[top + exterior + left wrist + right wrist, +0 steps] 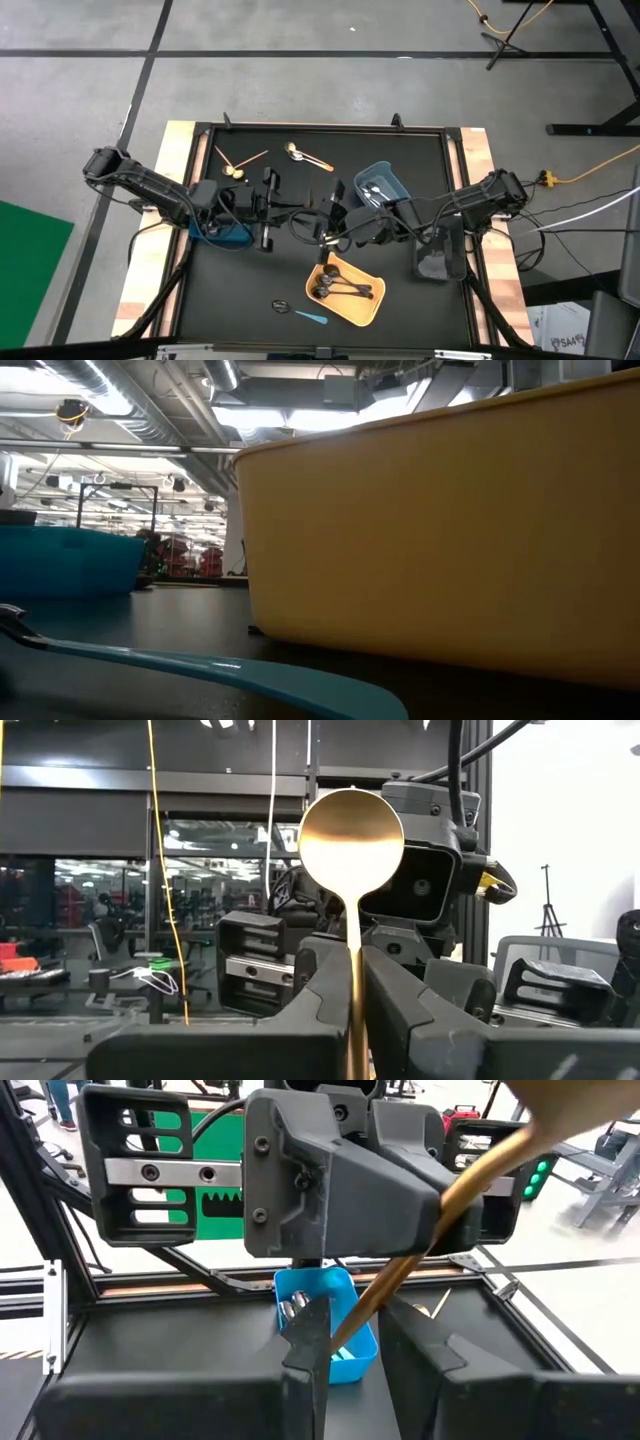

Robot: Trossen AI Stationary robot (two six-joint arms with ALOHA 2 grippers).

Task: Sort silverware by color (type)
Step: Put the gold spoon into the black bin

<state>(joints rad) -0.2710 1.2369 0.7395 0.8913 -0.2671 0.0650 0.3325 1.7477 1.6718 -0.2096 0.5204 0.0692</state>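
My left gripper (355,952) is shut on a gold spoon (352,830) and holds it in the air over the table's middle (300,212). My right gripper (355,1330) faces it from the right (335,222) and is open. The spoon's handle (400,1270) slants down between the right gripper's fingers, close to one of them; whether it touches I cannot tell. Loose on the table lie gold spoons (240,160), an orange-handled spoon (312,158), and a black spoon (282,305) with a light-blue handle (312,318), which also fills the low view's foreground (220,675). My left gripper pinches the gold spoon's handle (354,982) between its two fingers, which lie along the handle. The fingers come from the table's left, slanting upward. The spoon stands out past the fingertips with its bowl (352,825) uppermost, lifted clear of the table.
A yellow bin (372,310) with black spoons sits near the front, a light-blue bin (392,180) with silver spoons at the back right, a dark bin (438,262) at the right, and a blue bin (350,1295) under the left arm. The yellow bin's wall (440,540) blocks the low view.
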